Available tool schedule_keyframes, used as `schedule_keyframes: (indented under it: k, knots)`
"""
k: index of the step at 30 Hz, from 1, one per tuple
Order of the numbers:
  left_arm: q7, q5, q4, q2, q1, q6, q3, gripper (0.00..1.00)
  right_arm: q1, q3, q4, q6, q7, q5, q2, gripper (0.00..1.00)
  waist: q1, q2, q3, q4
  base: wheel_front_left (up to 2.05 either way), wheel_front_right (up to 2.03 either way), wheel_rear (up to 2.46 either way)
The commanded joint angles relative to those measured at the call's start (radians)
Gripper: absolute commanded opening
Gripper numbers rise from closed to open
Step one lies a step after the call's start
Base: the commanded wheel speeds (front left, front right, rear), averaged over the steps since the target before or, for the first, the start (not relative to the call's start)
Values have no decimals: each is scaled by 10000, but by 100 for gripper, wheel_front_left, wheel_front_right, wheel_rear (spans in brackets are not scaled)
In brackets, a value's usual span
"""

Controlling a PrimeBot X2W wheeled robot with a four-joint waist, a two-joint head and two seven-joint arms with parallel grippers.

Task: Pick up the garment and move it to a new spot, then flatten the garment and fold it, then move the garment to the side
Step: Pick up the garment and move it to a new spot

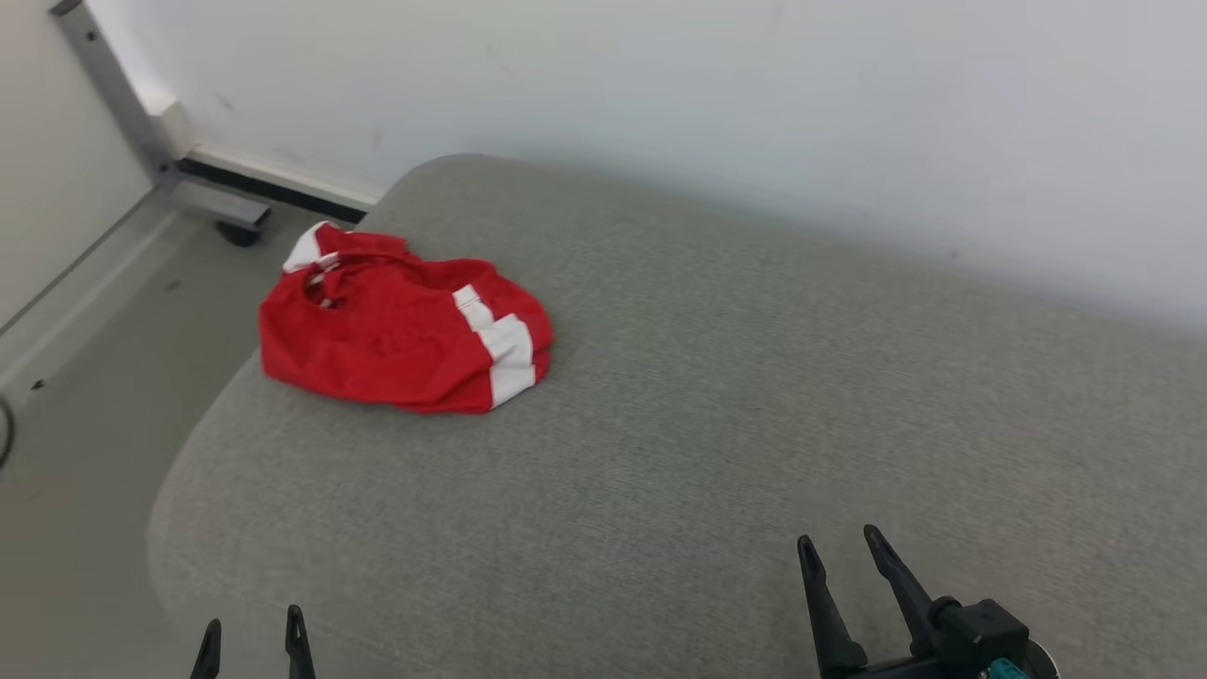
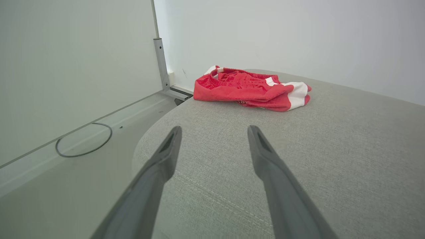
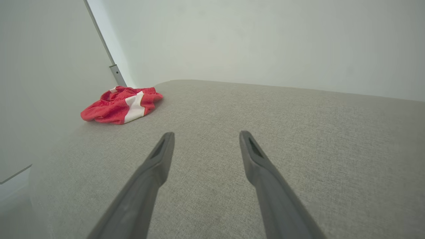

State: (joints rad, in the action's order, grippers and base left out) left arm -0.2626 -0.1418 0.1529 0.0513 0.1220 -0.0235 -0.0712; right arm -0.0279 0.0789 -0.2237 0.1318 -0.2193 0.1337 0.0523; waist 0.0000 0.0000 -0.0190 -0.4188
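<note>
The garment point(image 1: 401, 335) lies bunched at the far left corner of the cushion point(image 1: 717, 424), apart from the spread, empty left gripper point(image 1: 254, 618) and right gripper point(image 1: 838, 537); the left wrist view adds a floor cable point(image 2: 111, 133).

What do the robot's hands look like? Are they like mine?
The left end effector and right end effector each have two long, thin, dark fingers, narrowing to pointed tips with a slot near each. The right one sits on a black block with a teal part.

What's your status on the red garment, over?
Left gripper open, empty. Right gripper open, empty. Crumpled red-and-white fabric garment untouched on grey fabric cushion. Nothing blocking.
</note>
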Motion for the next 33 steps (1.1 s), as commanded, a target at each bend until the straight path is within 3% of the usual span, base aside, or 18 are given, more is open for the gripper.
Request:
schedule_keyframes:
  k: [1,13,20,26,33]
  knots:
    - [-27,60,-24,-15,119,3,-27,100,18,34,-14,-26,4,68,-39,100,0,0,2,-522,0,0,0]
    - [-27,67,-17,-14,35,-98,-193,100,12,126,-40,-26,-20,85,-39,100,0,0,-4,-777,0,0,0]
    - [-27,146,196,6,-1004,-468,-53,100,2,130,31,-26,75,69,-39,100,0,0,-177,-763,0,0,0]
    - [126,-564,2392,160,-3638,-781,-117,100,211,278,429,-26,452,-106,224,100,0,0,-844,-544,0,0,0]
    - [1840,-2009,5040,529,-6798,-990,-450,100,448,685,1440,-26,1171,-227,848,100,0,0,-2018,538,0,0,0]
